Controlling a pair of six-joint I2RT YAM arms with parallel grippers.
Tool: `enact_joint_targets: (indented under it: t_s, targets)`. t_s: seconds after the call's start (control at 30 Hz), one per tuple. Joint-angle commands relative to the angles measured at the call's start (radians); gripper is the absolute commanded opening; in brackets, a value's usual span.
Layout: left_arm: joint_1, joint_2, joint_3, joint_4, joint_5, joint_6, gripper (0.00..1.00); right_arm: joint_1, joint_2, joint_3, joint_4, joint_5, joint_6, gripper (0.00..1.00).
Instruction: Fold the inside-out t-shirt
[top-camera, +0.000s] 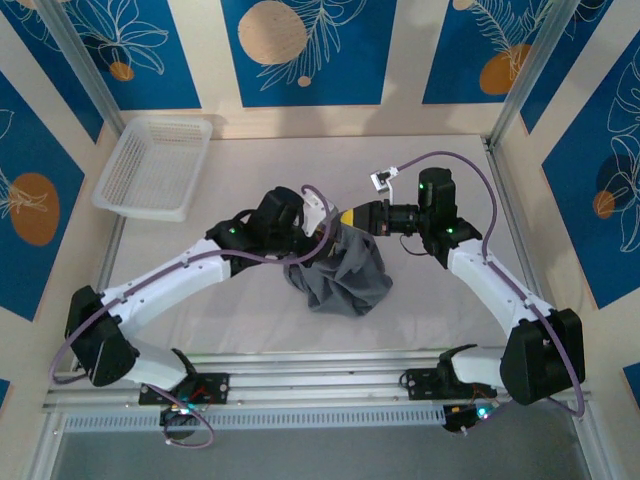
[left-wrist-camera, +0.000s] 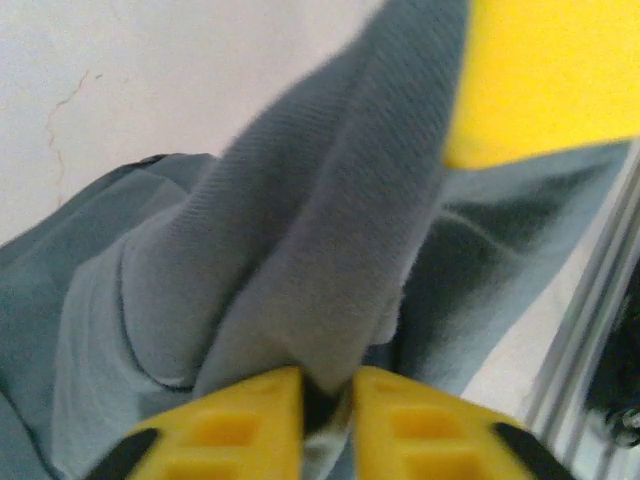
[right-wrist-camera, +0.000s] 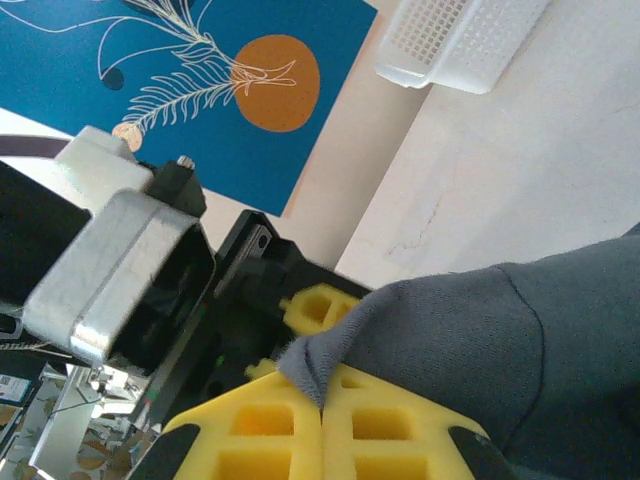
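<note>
1. Far left, back corner of the worktop (top-camera: 250, 322): a white mesh basket (top-camera: 155, 165), well apart from the action. Can't see anything in it.
2. Left hand (left-wrist-camera: 325, 388): the yellow fingers are almost together, with a ridge of grey cloth pinched between them. So it's narrow and holding the shirt.
3. Middle: the inside-out t-shirt (top-camera: 345, 275) sits mid-worktop as a bunched lump. Its top is pulled up between the two hands and the rest slumps on the surface. It's not spread flat at all.
4. Right hand (right-wrist-camera: 322, 415): fingers pressed tight together, clamping a hem or edge of the same grey cloth. It sits just beside the left hand.
5. My read on the step: this is early days, and both hands have a grip so the shirt can be opened out. No fold is made yet. The next move probably calls for drawing the hands apart to stretch the cloth, then laying it flat without either pinch slipping.
6. Count: one t-shirt, one basket, two arms, two hands.
</note>
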Motion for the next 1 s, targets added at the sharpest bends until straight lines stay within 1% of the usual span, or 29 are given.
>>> enact_joint_targets:
  t_s: [0.0, 0.07, 0.1, 0.23, 0.3, 0.37, 0.47, 0.5, 0.57, 0.6, 0.63, 0.67, 0.7, 0.73, 0.77, 0.83, 0.9, 0.97]
  targets:
    - [0.003, 0.012, 0.027, -0.037, 0.042, 0.016, 0.09, 0.003, 0.005, 0.032, -0.024, -0.004, 0.006, 0.00]
    - [0.003, 0.016, 0.028, -0.043, 0.063, 0.025, 0.01, -0.003, 0.009, 0.031, -0.025, 0.000, 0.013, 0.00]
    - [0.002, 0.017, 0.028, -0.048, 0.068, 0.026, 0.00, -0.006, 0.012, 0.031, -0.026, 0.000, 0.020, 0.00]
    - [0.008, 0.009, 0.026, -0.057, 0.073, 0.029, 0.00, -0.023, 0.019, 0.029, -0.026, 0.003, 0.034, 0.00]
    - [0.018, -0.014, 0.022, -0.041, 0.098, 0.013, 0.00, -0.035, 0.019, 0.022, -0.031, 0.019, 0.031, 0.00]
    - [0.035, -0.058, 0.011, 0.006, 0.154, -0.024, 0.00, -0.057, 0.020, 0.003, -0.047, 0.061, 0.023, 0.00]
    - [0.074, -0.158, -0.010, 0.126, 0.249, -0.099, 0.00, -0.122, 0.054, -0.057, -0.059, 0.118, 0.000, 0.00]
    - [0.087, -0.184, -0.015, 0.158, 0.271, -0.115, 0.00, -0.148, 0.083, -0.073, -0.045, 0.073, -0.007, 0.00]
    - [0.104, -0.200, -0.017, 0.189, 0.311, -0.136, 0.00, -0.174, 0.132, -0.078, -0.004, -0.084, 0.023, 0.00]
    - [0.106, -0.194, -0.017, 0.194, 0.329, -0.137, 0.00, -0.175, 0.146, -0.074, 0.015, -0.157, 0.051, 0.05]
    - [0.106, -0.183, -0.018, 0.192, 0.337, -0.137, 0.00, -0.173, 0.148, -0.070, 0.017, -0.197, 0.067, 0.10]
    - [0.106, -0.170, -0.024, 0.195, 0.344, -0.140, 0.00, -0.172, 0.137, -0.063, -0.007, -0.210, 0.063, 0.17]
    - [0.106, -0.159, -0.034, 0.202, 0.345, -0.148, 0.00, -0.175, 0.113, -0.056, -0.055, -0.189, 0.038, 0.24]
    - [0.106, -0.150, -0.046, 0.214, 0.343, -0.156, 0.00, -0.177, 0.085, -0.052, -0.107, -0.144, 0.013, 0.28]
    - [0.106, -0.143, -0.055, 0.226, 0.345, -0.165, 0.00, -0.182, 0.048, -0.054, -0.152, -0.083, -0.010, 0.28]
    - [0.107, -0.135, -0.069, 0.241, 0.347, -0.173, 0.00, -0.189, -0.035, -0.098, -0.132, -0.004, -0.008, 0.26]
    - [0.106, -0.133, -0.072, 0.240, 0.333, -0.171, 0.00, -0.186, -0.127, -0.179, -0.024, 0.050, 0.016, 0.10]
    - [0.104, -0.119, -0.054, 0.187, 0.307, -0.139, 0.00, -0.168, -0.190, -0.237, 0.044, 0.117, 0.013, 0.00]
